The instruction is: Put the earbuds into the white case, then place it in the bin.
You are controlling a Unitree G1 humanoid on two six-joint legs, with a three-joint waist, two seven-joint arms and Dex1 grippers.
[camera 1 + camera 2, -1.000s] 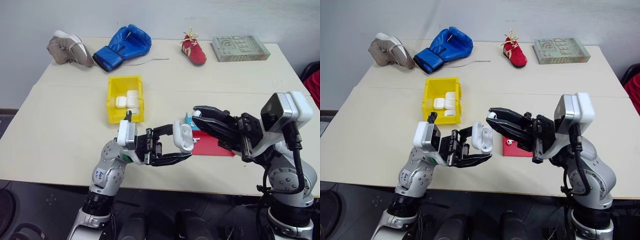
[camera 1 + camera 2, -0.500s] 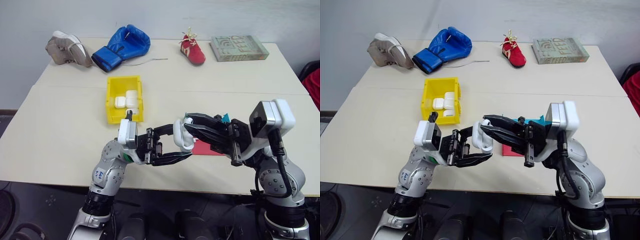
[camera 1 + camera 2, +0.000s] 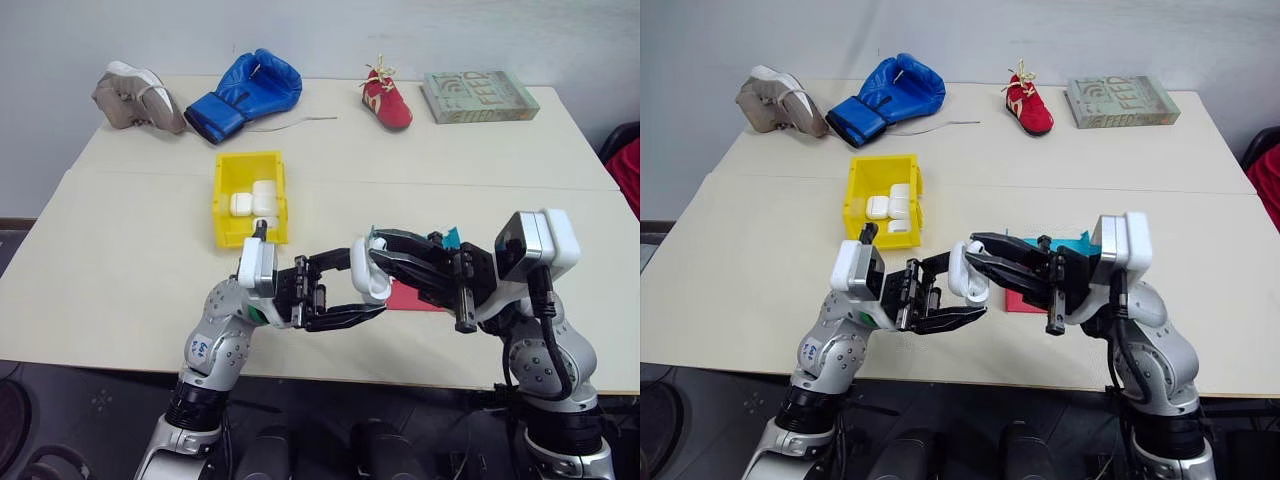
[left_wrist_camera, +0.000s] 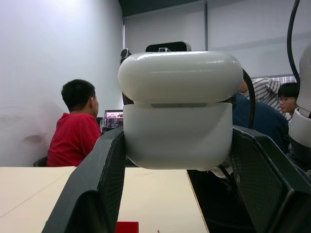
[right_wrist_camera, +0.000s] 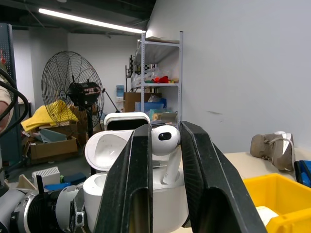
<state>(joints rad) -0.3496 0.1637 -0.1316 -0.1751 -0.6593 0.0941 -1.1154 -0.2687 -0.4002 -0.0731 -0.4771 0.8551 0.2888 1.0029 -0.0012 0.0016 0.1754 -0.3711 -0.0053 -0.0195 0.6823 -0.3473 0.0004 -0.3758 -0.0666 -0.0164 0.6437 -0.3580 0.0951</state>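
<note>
Beyond bin (image 3: 249, 197), book (image 3: 480, 96): "FEED".

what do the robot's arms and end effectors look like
Both arms are silver-grey metal with rounded joint housings. Each ends in a white boxy wrist module and a black end effector with two long tapered fingers: left end effector, right end effector. A black cable loops along the right forearm; a small blue marking sits on the left arm.

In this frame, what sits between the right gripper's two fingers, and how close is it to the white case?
The right wrist view shows one earbud pinched between the right gripper fingers, its stem pointing down into the open white case, which the left gripper holds.
</note>
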